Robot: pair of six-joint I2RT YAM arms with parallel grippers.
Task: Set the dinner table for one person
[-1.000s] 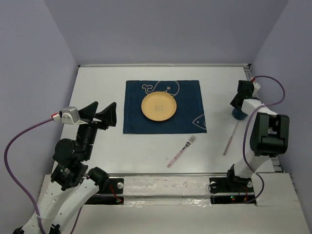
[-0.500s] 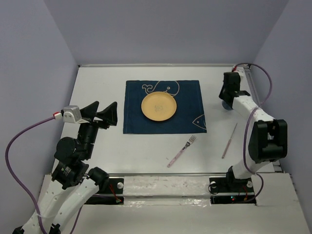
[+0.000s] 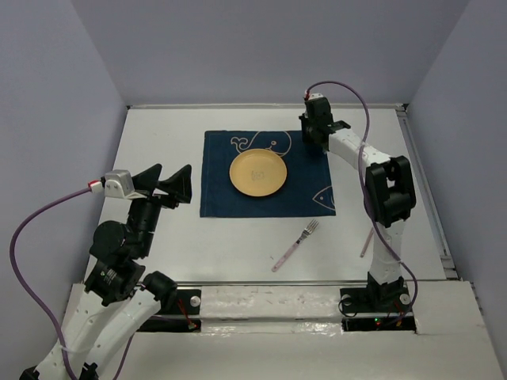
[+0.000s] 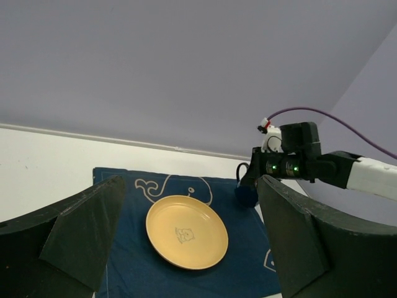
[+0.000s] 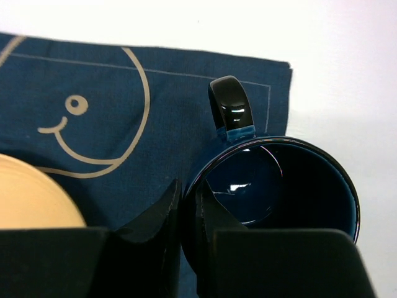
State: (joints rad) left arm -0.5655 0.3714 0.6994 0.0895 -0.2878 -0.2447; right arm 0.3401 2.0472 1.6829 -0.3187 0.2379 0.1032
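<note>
The white dinner table [image 3: 158, 142] carries a navy whale placemat [image 3: 230, 198] with a yellow plate [image 3: 258, 174] on it. My right gripper [image 3: 317, 136] is shut on the rim of a dark blue mug [image 5: 279, 186], one finger inside and one outside, over the mat's far right corner. The mug's handle points away from the gripper. The mug also shows in the left wrist view [image 4: 246, 195]. I cannot tell if it touches the mat. My left gripper [image 3: 162, 186] is open and empty, raised over the table's left side, facing the plate [image 4: 186, 231].
A pink-handled fork [image 3: 296, 245] lies on the table in front of the mat. A thin pink utensil [image 3: 367, 241] lies to its right, partly behind the right arm. Lavender walls close in the table on three sides.
My right arm has swung left from the table's right side, carrying the mug to the placemat's far right corner. The left arm has not moved.
</note>
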